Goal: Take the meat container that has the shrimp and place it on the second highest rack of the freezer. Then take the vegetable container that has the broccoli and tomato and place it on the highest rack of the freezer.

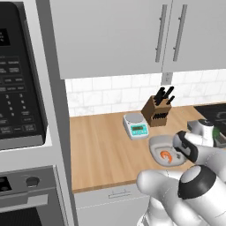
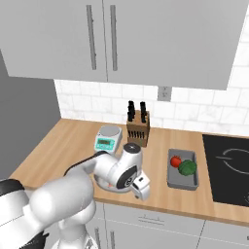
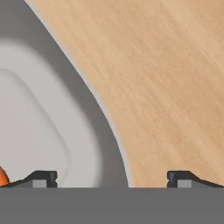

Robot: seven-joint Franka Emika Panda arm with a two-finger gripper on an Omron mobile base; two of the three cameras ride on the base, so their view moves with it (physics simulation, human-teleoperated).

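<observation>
Meat container [image 1: 164, 150]: shallow light-grey tray with rounded corners, sitting on the wooden table [image 1: 101, 150] in the lower right of the left base frame, near the table's front edge, one small orange shrimp [image 1: 166, 155] lying inside. It is looking rigid and light, with a smooth and probably slippery surface; the raised rim is offering the only real purchase, so the wall is the place to pinch, one finger inside and one outside. Gripper [image 3: 112, 178]: hanging low over the tray's near side, fingers [image 3: 41, 178] spread wide and holding nothing; in the hand frame one tip is standing over the tray's inner slope at lower left, the other over bare wood at lower right, the rim [image 3: 94, 109] running between them. The loose shrimp is likely to slide if the tray is tipped, so level carrying is advisable. Vegetable container [image 2: 183, 168]: darker tray with tomato and broccoli, lying at centre right of the right base frame, well apart from the first tray. Scale [image 1: 136, 125] and knife block [image 1: 156, 110] are standing behind, toward the tiled wall; overhead cupboards are limiting a high lift; the front edge is leaving open room toward the robot.
</observation>
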